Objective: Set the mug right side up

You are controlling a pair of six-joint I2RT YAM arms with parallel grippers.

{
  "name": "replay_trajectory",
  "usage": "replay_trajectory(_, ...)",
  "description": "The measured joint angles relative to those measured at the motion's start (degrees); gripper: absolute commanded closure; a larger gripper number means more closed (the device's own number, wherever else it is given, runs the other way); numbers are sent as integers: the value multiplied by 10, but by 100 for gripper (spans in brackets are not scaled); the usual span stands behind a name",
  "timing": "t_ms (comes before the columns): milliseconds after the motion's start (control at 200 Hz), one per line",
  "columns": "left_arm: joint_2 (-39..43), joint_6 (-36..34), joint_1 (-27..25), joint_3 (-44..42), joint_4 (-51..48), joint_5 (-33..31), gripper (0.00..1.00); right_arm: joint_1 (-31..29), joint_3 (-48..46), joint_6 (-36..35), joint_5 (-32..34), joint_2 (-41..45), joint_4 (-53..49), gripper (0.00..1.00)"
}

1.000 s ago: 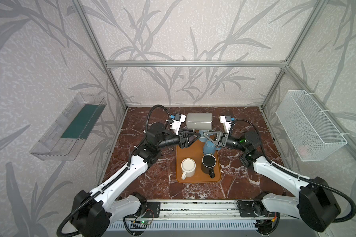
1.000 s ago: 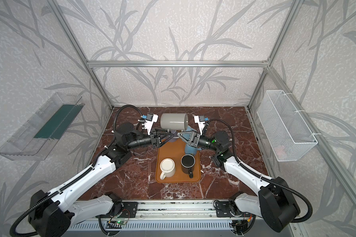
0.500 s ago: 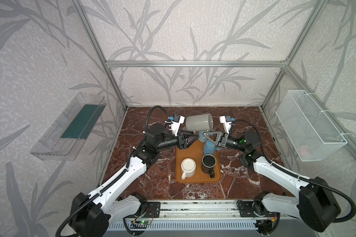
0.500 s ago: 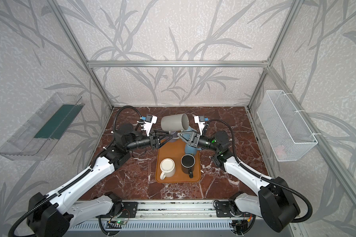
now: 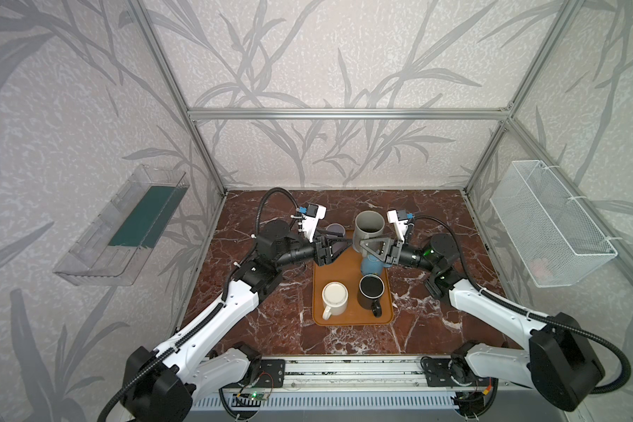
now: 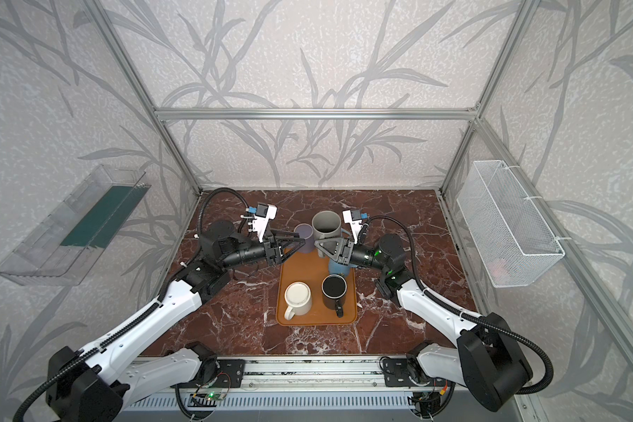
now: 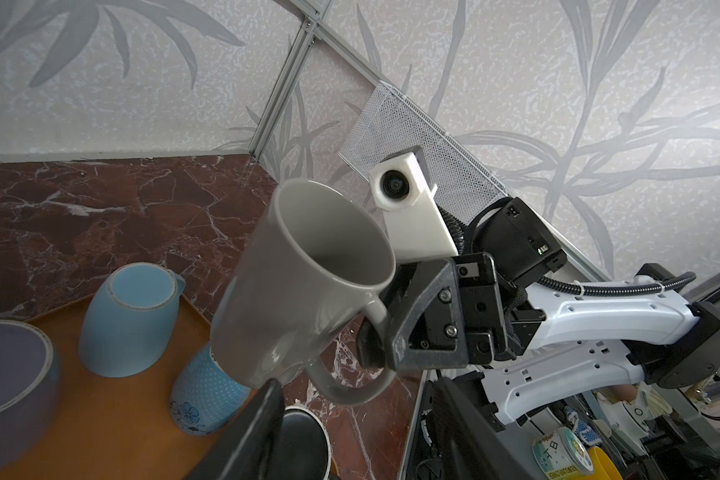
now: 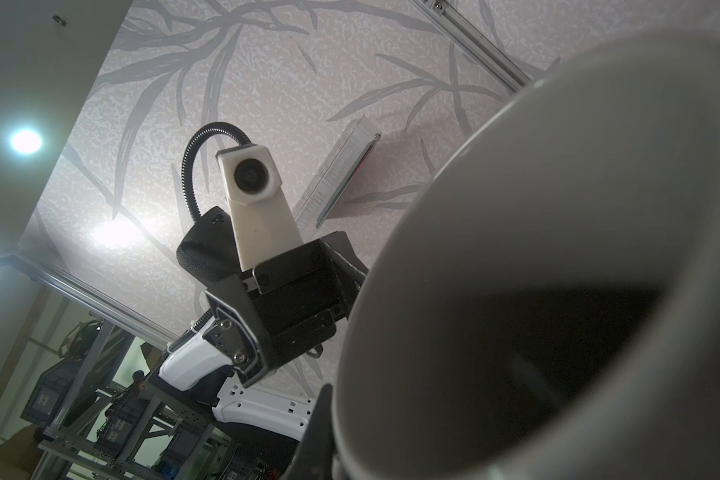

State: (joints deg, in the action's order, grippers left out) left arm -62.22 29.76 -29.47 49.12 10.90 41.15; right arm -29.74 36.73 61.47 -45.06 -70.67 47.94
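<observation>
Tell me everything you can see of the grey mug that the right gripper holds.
The grey mug looks like glossy ceramic, plain, wider at the rim than at the base, with one loop handle. It is empty. It hangs in the air above the far end of the orange tray, mouth up and somewhat tilted. The right gripper is shut on its handle.

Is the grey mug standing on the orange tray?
No, the right gripper holds the grey mug by its handle in the air, above the orange tray.
</observation>
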Motion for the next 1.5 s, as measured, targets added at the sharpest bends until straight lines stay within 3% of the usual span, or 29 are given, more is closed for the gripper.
replay_trajectory(275, 22, -17, 3, 0, -30, -24, 40, 15, 41, -116, -7, 29, -165, 100)
replay_trajectory(410, 40, -28, 3, 0, -52, -44, 40, 56, 74, -176, -27, 35, -211, 100)
replay_trajectory(560, 50, -35, 3, 0, -73, -66, 40, 119, 99, -195, -68, 6, -203, 100)
replay_trajectory(875, 66, -45, 4, 0, -107, -110, 41, 216, 196, -198, -156, -174, -142, 100)
replay_trajectory(1185, 88, -58, 6, -1, -135, -139, 41, 270, 335, -180, -244, -395, -65, 100)
replay_trajectory(1499, 112, -58, 6, -16, -153, -167, 41, 299, 505, -42, -322, -617, 82, 100)
